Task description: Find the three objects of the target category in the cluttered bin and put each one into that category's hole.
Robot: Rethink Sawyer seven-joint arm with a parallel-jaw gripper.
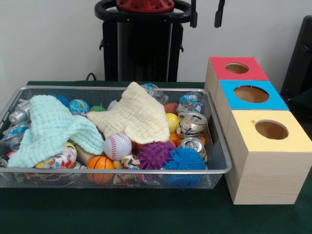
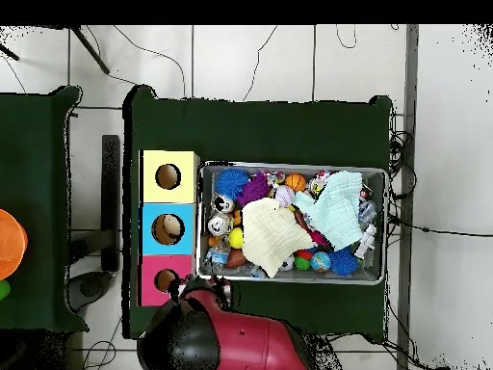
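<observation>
The two dark fingers point(image 1: 194, 17) of the gripper point(image 1: 206, 13) hung spread wide with nothing between them, only the tips showing at the top of the front view. From above they sat by the bin's corner next to the red box point(image 1: 222, 73), outside the bin point(image 1: 146, 171). That looked to me like a parked position, clear of the clutter.

The category was not named to me, so every candidate lay in the bin: crushed cans point(image 1: 192, 122) stacked against the wall nearest the boxes, a baseball point(image 1: 117, 146) and two spiky balls point(image 1: 154, 155) along the front rim, clear bottles at the back and far end. A yellow cloth point(image 1: 134, 117) draped the middle and a green cloth point(image 1: 46, 126) covered the other end. I judged that both hid further items and might have to be pulled aside (or were themselves the targets).

The blue box point(image 1: 278, 102) and yellow box point(image 1: 292, 139) stood in line with the red one, touching, tight beside the bin, which kept the carry short. Each hole opened upward with free air above. The bin's wire walls rose around the heap, so I reckoned any pick there called for a straight descent and a lift clear of the rim.
</observation>
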